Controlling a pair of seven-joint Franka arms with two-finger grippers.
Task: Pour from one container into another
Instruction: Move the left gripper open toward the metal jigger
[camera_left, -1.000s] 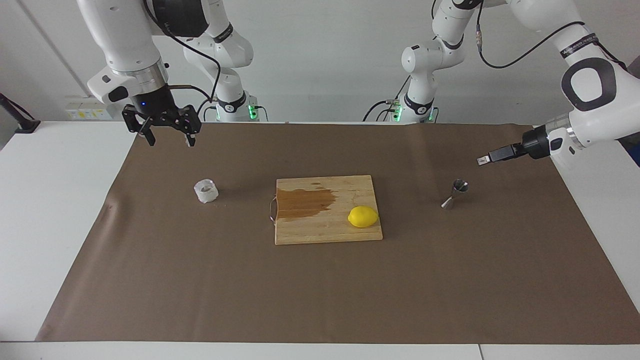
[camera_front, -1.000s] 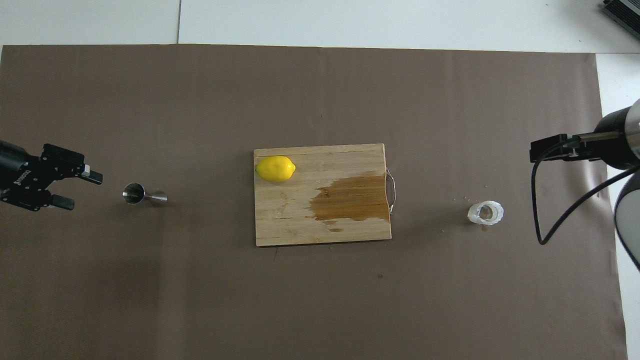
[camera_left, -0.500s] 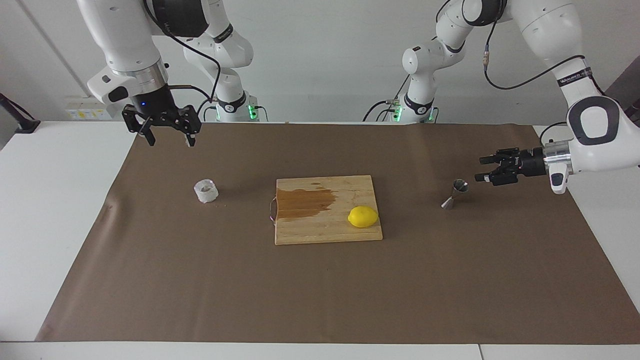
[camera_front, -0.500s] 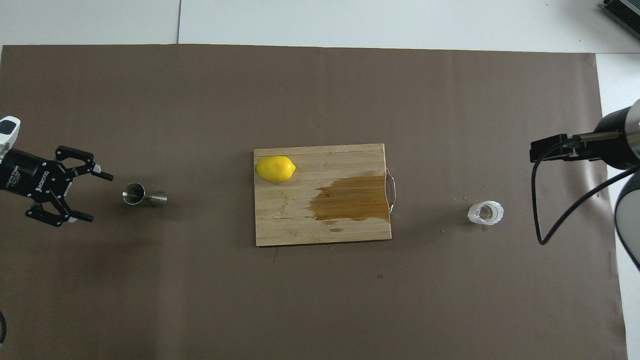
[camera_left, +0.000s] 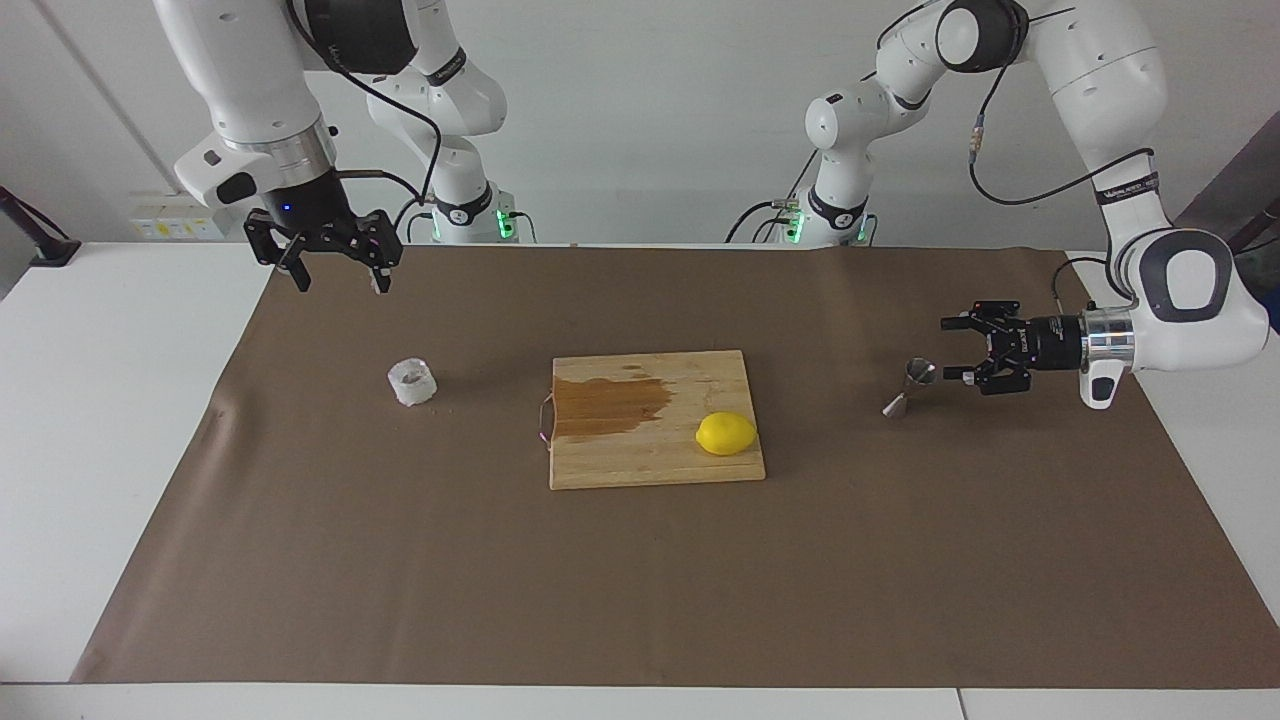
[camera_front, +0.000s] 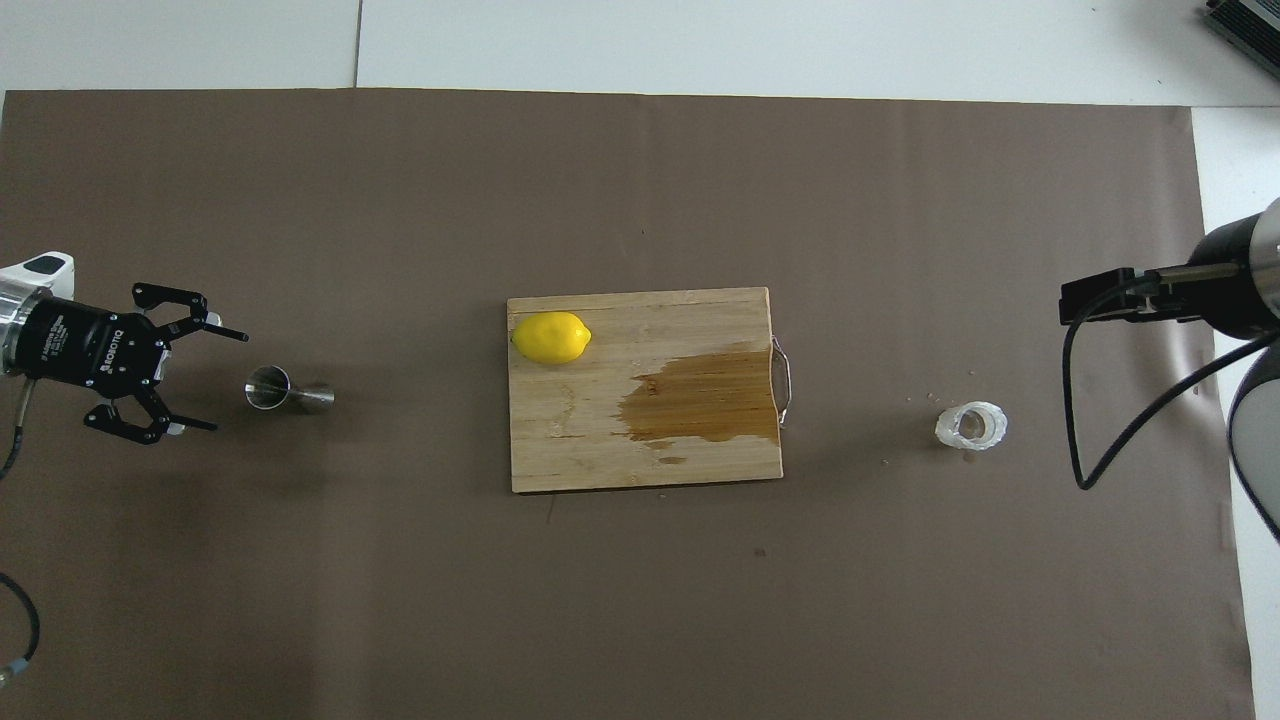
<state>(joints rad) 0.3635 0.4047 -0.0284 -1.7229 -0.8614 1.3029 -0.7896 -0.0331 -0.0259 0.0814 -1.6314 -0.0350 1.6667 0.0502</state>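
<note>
The steel jigger (camera_left: 911, 386) stands on the brown mat toward the left arm's end; it also shows in the overhead view (camera_front: 284, 391). My left gripper (camera_left: 949, 350) lies level, raised over the mat, open, its fingertips just short of the jigger and not touching it; it also shows in the overhead view (camera_front: 225, 382). The clear whitish glass tumbler (camera_left: 412, 382) stands on the mat toward the right arm's end, also in the overhead view (camera_front: 971, 426). My right gripper (camera_left: 335, 268) is open and empty, raised over the mat beside the tumbler.
A wooden cutting board (camera_left: 650, 462) with a dark wet stain (camera_left: 606, 405) lies mid-table, a lemon (camera_left: 726, 434) on it at the end toward the jigger. In the overhead view the board (camera_front: 590, 450) and lemon (camera_front: 551, 337) show too.
My left gripper has come down, turned level and moved in toward the jigger, its fingers spread wide. The right arm, tumbler and jigger have not moved.
</note>
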